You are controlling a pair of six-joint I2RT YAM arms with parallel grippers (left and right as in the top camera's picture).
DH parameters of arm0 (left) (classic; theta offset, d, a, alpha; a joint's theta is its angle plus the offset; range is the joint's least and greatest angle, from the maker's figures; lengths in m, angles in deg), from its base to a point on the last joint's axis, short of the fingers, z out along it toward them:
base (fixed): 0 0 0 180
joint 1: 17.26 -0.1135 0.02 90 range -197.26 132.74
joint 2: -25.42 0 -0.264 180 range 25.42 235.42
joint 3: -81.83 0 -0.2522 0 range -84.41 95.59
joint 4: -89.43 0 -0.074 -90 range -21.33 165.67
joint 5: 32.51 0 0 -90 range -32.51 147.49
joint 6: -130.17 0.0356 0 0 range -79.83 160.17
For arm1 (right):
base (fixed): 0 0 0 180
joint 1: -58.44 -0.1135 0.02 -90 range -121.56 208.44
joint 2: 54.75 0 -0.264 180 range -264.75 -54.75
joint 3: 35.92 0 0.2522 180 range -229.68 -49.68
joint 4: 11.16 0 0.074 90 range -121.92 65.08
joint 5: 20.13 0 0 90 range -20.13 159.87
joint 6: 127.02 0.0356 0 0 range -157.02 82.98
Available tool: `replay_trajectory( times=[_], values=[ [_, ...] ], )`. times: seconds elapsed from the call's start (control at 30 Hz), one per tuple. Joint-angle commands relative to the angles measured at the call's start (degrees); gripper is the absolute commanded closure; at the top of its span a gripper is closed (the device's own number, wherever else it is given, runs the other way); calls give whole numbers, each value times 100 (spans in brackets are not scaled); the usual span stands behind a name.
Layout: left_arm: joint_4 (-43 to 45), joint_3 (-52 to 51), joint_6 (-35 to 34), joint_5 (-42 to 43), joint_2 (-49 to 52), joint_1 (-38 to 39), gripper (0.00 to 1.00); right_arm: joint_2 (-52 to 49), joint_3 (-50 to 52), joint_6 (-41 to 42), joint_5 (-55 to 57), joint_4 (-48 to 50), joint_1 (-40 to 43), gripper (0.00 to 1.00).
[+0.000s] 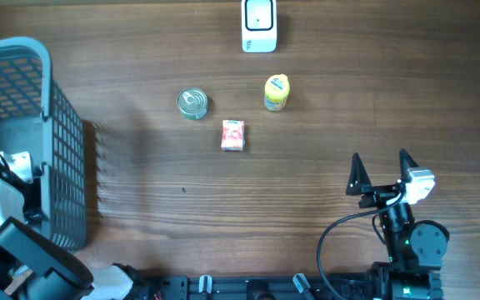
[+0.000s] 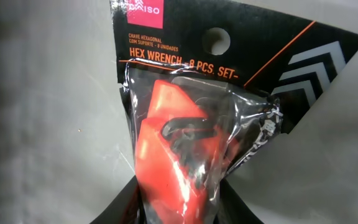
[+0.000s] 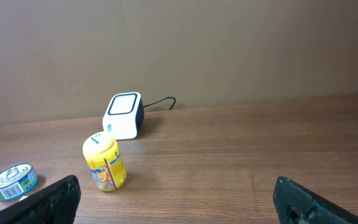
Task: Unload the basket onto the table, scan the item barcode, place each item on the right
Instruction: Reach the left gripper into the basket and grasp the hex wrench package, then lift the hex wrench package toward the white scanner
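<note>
From overhead, a grey plastic basket (image 1: 65, 142) stands at the left edge of the wooden bench (image 1: 307, 208), with the left arm (image 1: 2, 196) at its near wall. A white barcode scanner (image 1: 258, 25) sits at the far edge. Nearer lie a tin can (image 1: 192, 103), a yellow bottle (image 1: 277, 92) and a small red packet (image 1: 233, 135), all apart from each other. The right hand (image 1: 379, 158) hovers to the right, fingers spread wide and empty.

In the left wrist view, a hex wrench set (image 2: 185, 124) on a black card fills the frame against a grey surface. The left hand (image 2: 180, 186) is narrowed onto the set's lower end, a finger on each side.

In the right wrist view, the right hand's dark fingers (image 3: 58, 199) stand wide, facing the scanner, bottle and can.
</note>
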Motion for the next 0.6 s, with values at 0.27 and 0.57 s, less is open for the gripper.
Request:
replay_trajectory(
  times=[0.27,0.57],
  values=[
    [566,39,-1580,815,92,-31,96,39,7,74,-2,22,-9,0],
    [789,588,-3383,2806,74,-31,96,39,7,76,-4,22,-9,0]
  ],
)
